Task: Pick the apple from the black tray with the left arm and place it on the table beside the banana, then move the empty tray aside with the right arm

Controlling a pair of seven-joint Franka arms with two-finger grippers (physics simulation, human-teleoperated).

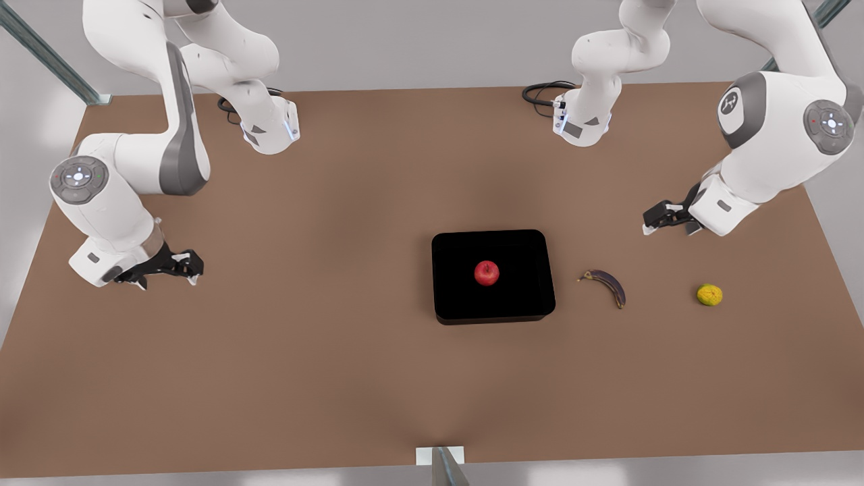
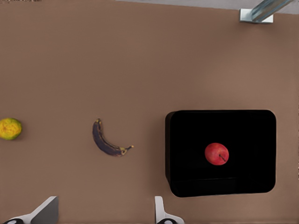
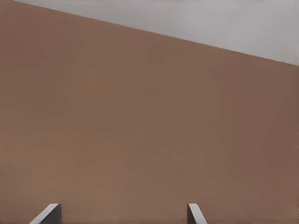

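Observation:
A small red apple (image 1: 487, 273) (image 2: 217, 154) lies near the middle of the black tray (image 1: 459, 297) (image 2: 252, 126) on the brown table (image 1: 304, 351). On the front view's right of the tray lies the dark banana (image 1: 607, 286) (image 2: 106, 142). My left gripper (image 1: 658, 223) (image 2: 103, 215) hovers open on the front view's right, behind the banana and apart from the tray. Far off on the front view's left, my right gripper (image 1: 189, 266) (image 3: 121, 215) is open over bare table, holding nothing.
A bumpy yellow-orange fruit (image 1: 709, 295) (image 2: 9, 129) sits beyond the banana on the front view's right. Both arm bases (image 1: 270, 131) stand at the table's back edge, with a metal post (image 1: 442, 466) at the front edge.

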